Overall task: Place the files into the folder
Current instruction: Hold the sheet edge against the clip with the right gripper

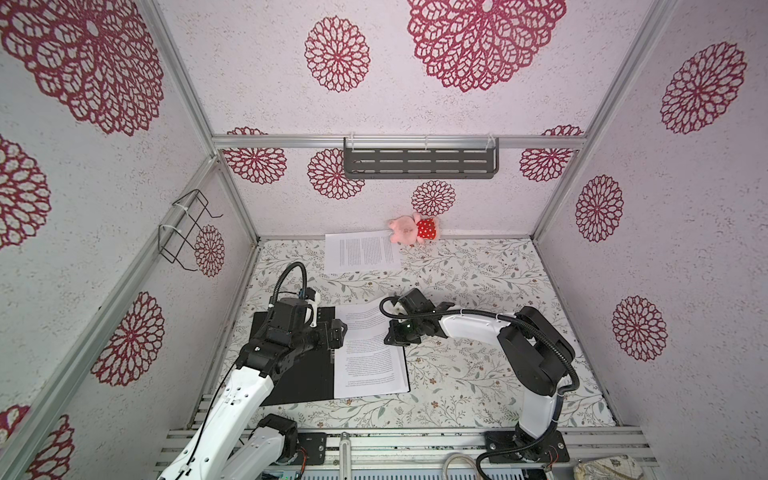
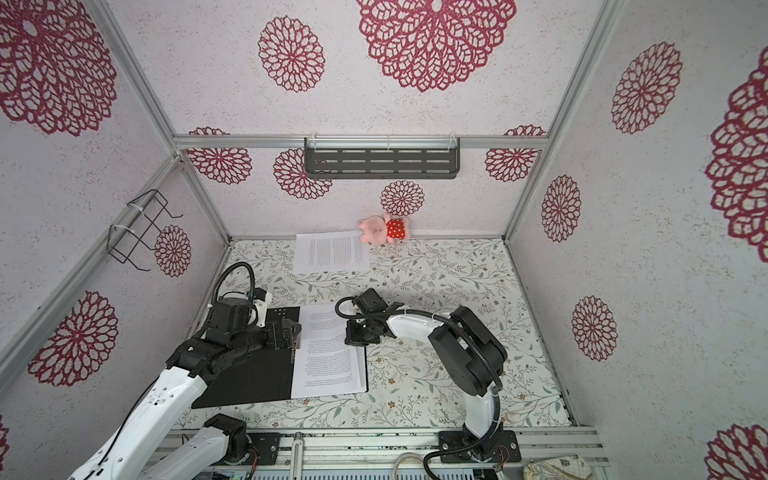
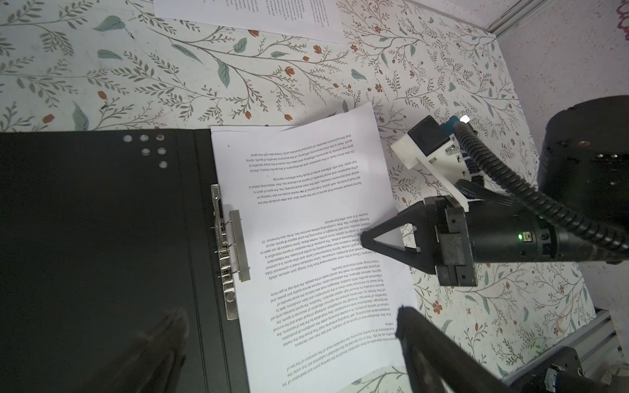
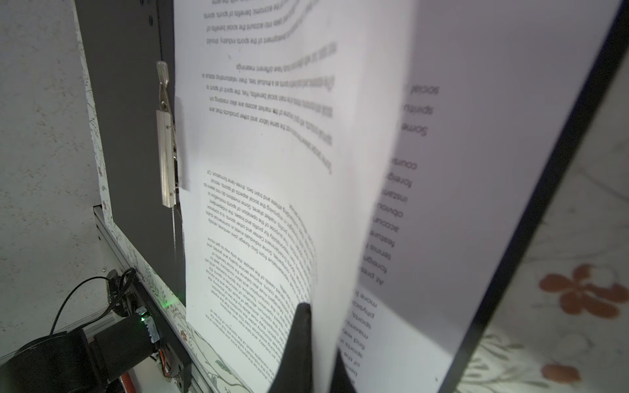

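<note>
The folder (image 1: 291, 374) (image 2: 245, 378) lies open on the table, black inside up, with a metal spine clip (image 3: 228, 251) (image 4: 166, 153). White printed files (image 1: 365, 361) (image 2: 328, 361) (image 3: 306, 221) rest on its right half. My right gripper (image 1: 390, 337) (image 2: 350, 338) (image 3: 366, 238) (image 4: 320, 357) is shut on the right edge of the top sheet (image 4: 306, 136), which bows up off the sheet beneath (image 4: 459, 170). My left gripper (image 1: 336, 332) (image 2: 293, 332) (image 3: 289, 313) hangs open above the spine and the files, holding nothing. Another printed sheet (image 1: 361, 252) (image 2: 330, 251) (image 3: 255, 13) lies flat at the back.
A pink plush pig (image 1: 411, 229) in a red dress lies against the back wall, touching the far sheet's corner. A grey shelf (image 1: 419, 163) hangs on the back wall and a wire rack (image 1: 187, 232) on the left wall. The floral table (image 1: 478, 374) spreads right of the folder.
</note>
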You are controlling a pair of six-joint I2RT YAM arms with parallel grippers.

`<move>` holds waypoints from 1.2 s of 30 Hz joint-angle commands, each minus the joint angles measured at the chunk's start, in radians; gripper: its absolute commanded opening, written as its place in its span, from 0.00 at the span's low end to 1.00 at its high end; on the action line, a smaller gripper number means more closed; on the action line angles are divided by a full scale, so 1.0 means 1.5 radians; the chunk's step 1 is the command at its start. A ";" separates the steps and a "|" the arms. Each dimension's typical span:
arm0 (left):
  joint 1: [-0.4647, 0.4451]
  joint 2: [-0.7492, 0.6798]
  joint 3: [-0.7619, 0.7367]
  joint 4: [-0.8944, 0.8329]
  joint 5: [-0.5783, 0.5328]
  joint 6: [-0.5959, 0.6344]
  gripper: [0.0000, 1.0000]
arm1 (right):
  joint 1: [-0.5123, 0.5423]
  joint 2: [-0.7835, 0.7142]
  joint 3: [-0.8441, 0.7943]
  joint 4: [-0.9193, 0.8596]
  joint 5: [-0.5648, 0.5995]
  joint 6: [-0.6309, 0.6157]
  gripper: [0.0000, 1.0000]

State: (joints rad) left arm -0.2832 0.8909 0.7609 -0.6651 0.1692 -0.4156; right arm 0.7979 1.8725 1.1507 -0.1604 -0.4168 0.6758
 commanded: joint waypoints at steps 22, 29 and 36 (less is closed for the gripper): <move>0.005 -0.001 0.001 0.007 0.004 0.007 0.99 | 0.006 0.006 0.007 -0.009 0.006 0.003 0.00; 0.005 -0.003 0.001 0.006 0.002 0.007 0.99 | 0.006 0.010 0.016 -0.016 0.007 -0.004 0.00; 0.004 -0.001 0.001 0.007 0.003 0.004 0.99 | 0.007 0.000 0.021 -0.025 0.018 -0.009 0.16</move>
State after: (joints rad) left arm -0.2832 0.8917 0.7609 -0.6651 0.1699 -0.4156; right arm 0.8021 1.8866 1.1500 -0.1783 -0.4122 0.6720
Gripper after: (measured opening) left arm 0.989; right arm 0.130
